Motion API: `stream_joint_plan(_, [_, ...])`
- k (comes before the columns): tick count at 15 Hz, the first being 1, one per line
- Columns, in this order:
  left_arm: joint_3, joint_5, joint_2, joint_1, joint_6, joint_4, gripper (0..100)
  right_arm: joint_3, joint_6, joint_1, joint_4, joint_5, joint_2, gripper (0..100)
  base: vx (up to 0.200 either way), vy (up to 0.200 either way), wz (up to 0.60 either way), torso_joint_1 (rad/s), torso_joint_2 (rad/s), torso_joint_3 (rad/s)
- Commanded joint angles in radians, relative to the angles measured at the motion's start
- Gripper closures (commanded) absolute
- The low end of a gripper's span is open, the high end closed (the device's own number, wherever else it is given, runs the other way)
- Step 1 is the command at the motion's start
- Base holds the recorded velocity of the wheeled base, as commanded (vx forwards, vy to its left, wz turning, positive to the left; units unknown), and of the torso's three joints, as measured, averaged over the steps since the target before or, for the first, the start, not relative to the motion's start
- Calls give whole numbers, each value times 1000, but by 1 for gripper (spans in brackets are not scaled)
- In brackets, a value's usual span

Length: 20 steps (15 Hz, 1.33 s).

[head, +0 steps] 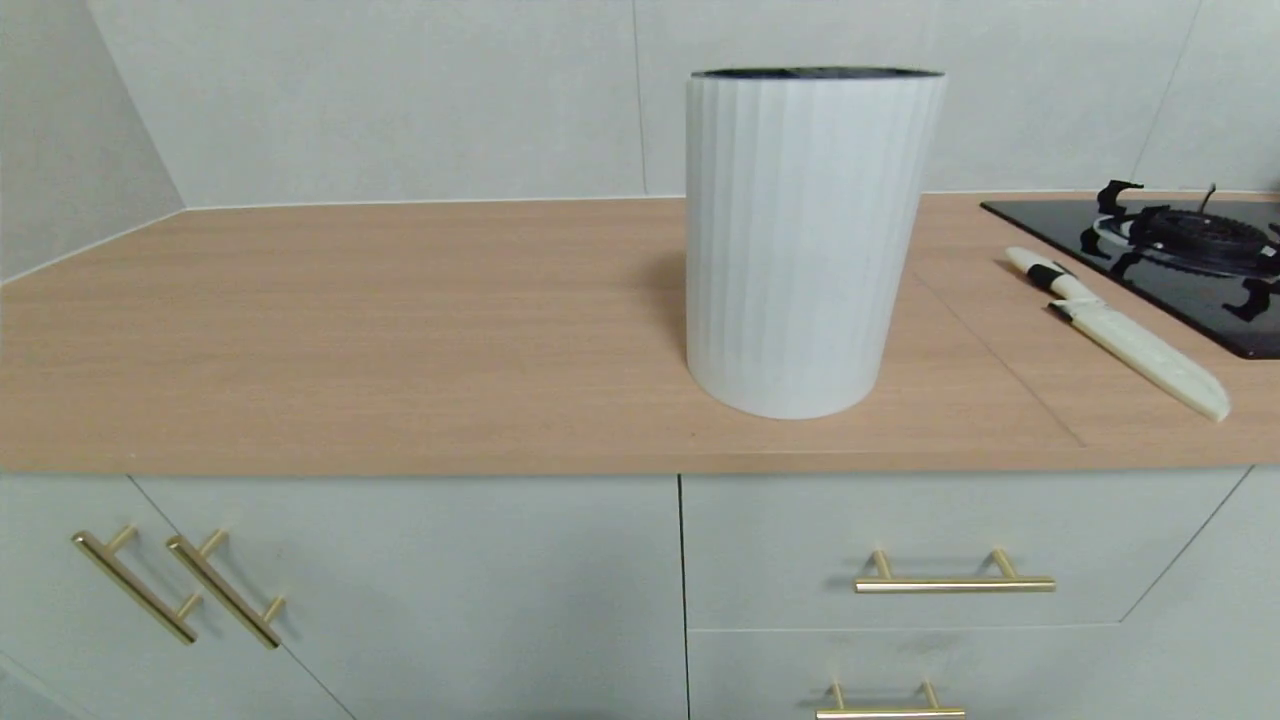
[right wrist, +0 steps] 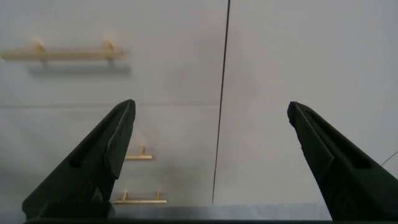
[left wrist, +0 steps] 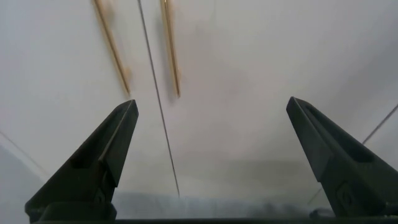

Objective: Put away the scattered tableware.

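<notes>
counter (head: 400,330): wood, bearing all items. holder (head: 800,240): tall white ribbed cylinder, upright near the front edge; dark rim, contents hidden from here. knife (head: 1120,335): lies flat, well apart from the holder, just beside the hob (head: 1180,250), tip toward the front. judged light, stiff, smooth and sharp; best taken by the handle, at the wall end. left gripper (left wrist: 211,102) and right gripper (right wrist: 211,104): both spread wide, holding nothing, facing cabinet fronts.
</notes>
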Motion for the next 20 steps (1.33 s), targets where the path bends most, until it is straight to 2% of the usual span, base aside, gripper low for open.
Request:
stream_joint_plan(1, [0, 0, 0, 1, 1, -1, 0, -1, 0, 1, -1, 0, 1, 0, 0, 0, 0, 119, -530, -295])
stream_joint_plan(10, [0, 0, 0, 1, -1, -1, 0, -1, -2, 1, -1, 0, 1, 0, 0, 0, 0, 175, -479, -295])
stream_joint_plan(20, [0, 0, 0, 1, -1, -1, 0, -1, -2, 1, 1, 0, 1, 0, 0, 0, 0, 226, -512, -294])
